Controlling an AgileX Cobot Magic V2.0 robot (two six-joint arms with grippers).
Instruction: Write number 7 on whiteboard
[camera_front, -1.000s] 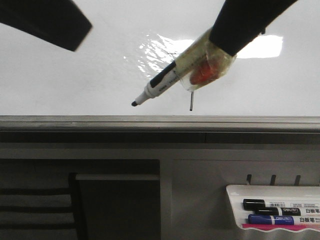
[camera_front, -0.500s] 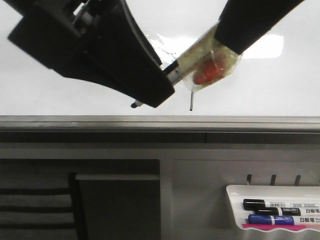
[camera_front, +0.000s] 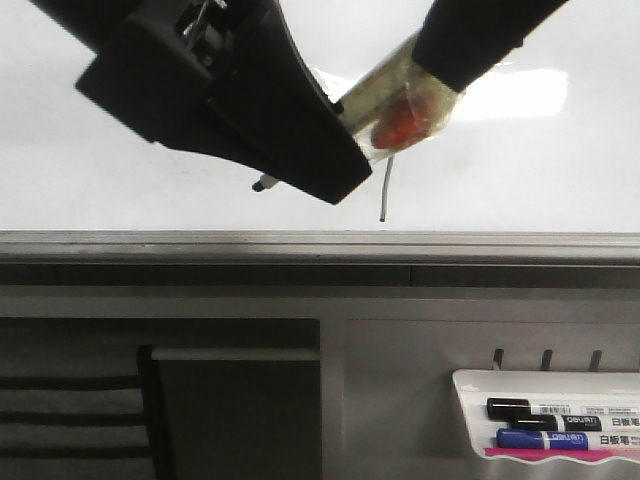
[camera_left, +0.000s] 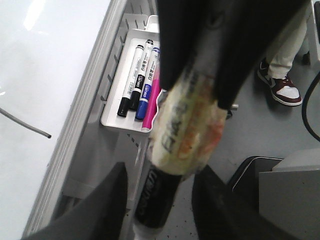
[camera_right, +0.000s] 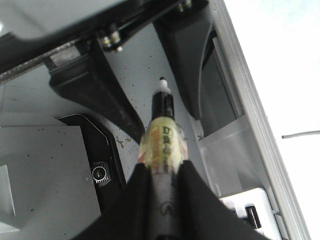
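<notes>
The whiteboard (camera_front: 520, 170) fills the upper front view above its grey rail. A thin dark curved stroke (camera_front: 384, 192) is on it, its top hidden behind the tape; it also shows in the left wrist view (camera_left: 25, 122) and right wrist view (camera_right: 300, 134). My right gripper (camera_front: 435, 75) is shut on a marker wrapped in yellowish tape (camera_right: 162, 135), tip (camera_front: 262, 184) pointing left, off the board. My left gripper (camera_front: 320, 160) is open, its fingers (camera_left: 107, 200) on both sides of the marker's black end (camera_left: 160, 200).
A white tray (camera_front: 470, 385) with black and blue markers (camera_front: 545, 425) hangs below the rail at the right; it also shows in the left wrist view (camera_left: 112, 112). A person's shoe (camera_left: 282, 90) is on the floor.
My left gripper has come in from the upper left and now straddles the marker, covering its body in the front view. The right gripper and marker have risen slightly.
</notes>
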